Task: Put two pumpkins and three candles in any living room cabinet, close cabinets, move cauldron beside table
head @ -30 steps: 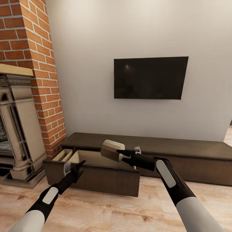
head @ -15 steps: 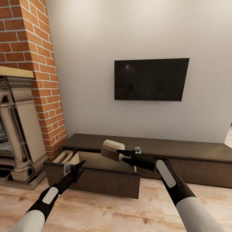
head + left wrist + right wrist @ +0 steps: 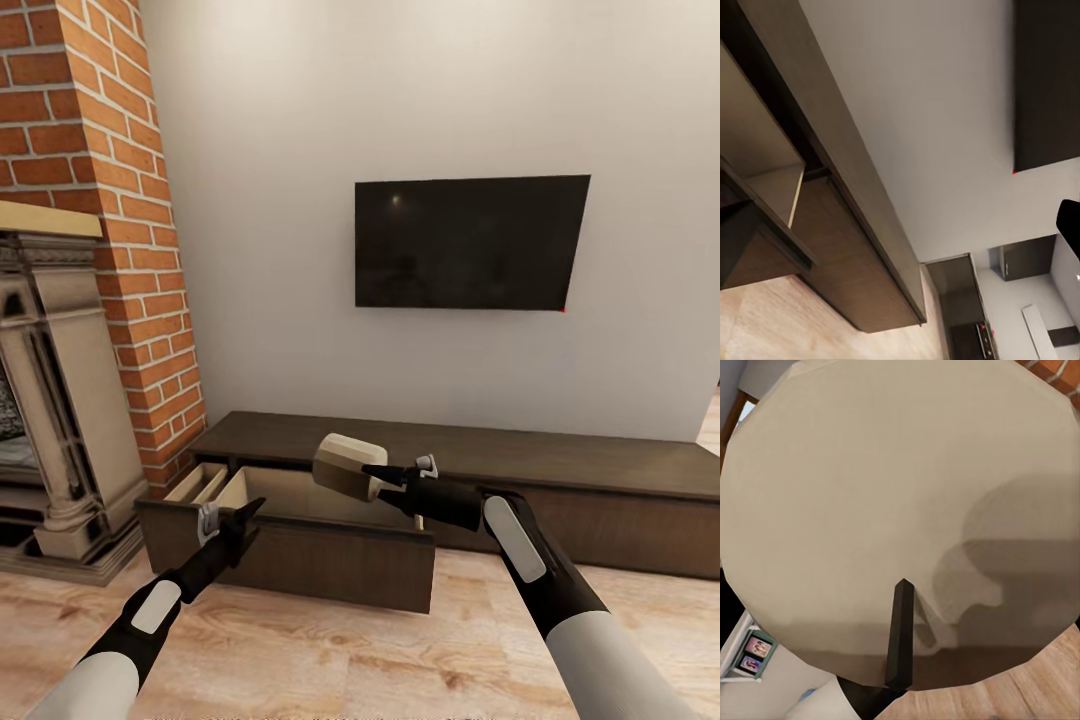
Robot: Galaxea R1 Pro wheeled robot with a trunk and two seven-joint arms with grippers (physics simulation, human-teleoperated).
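Right gripper (image 3: 375, 478) still holds the candle (image 3: 345, 466) above the open cabinet (image 3: 300, 560).

fireplace (image 3: 50, 400) cut by the edge; candle (image 3: 348, 467) hides part of drawer interior

The camera has shifted slightly; nothing else moved.

A pale beige round candle (image 3: 885, 502) looms close to the lens, one dark gripper finger (image 3: 898, 634) pressed against it; red brick (image 3: 1057, 370) and wood floor (image 3: 1020, 690) edge it.
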